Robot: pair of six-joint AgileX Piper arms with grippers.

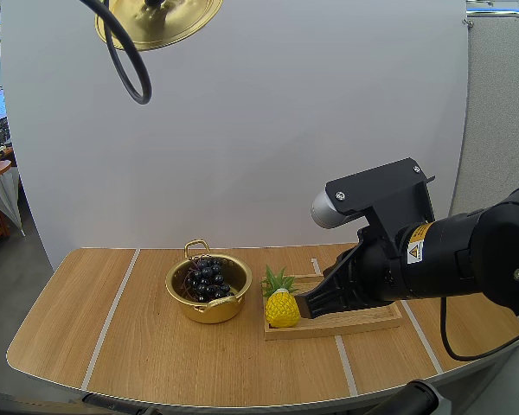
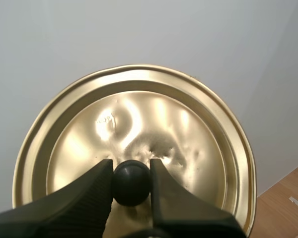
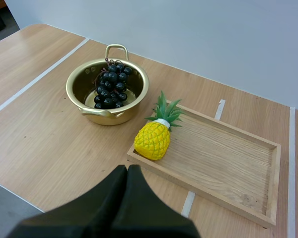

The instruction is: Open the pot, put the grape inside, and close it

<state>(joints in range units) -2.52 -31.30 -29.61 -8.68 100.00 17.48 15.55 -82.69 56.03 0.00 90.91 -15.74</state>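
A gold pot (image 1: pixel 209 293) (image 3: pixel 107 92) stands uncovered on the table with a bunch of dark grapes (image 1: pixel 208 278) (image 3: pixel 111 85) inside it. High above the table's left side hangs the gold lid (image 1: pixel 159 17) (image 2: pixel 134 144). My left gripper (image 2: pixel 131 179) is shut on the lid's black knob (image 2: pixel 131 182). My right gripper (image 1: pixel 303 307) (image 3: pixel 127 173) hovers over the wooden tray (image 1: pixel 363 322) (image 3: pixel 223 158), to the right of the pot, its fingers closed together with nothing between them.
A yellow toy pineapple (image 1: pixel 281 303) (image 3: pixel 155 135) lies on the tray's left end, just left of my right gripper's tip. Pale tape lines (image 1: pixel 112 316) cross the wooden tabletop, whose front edge curves near the camera.
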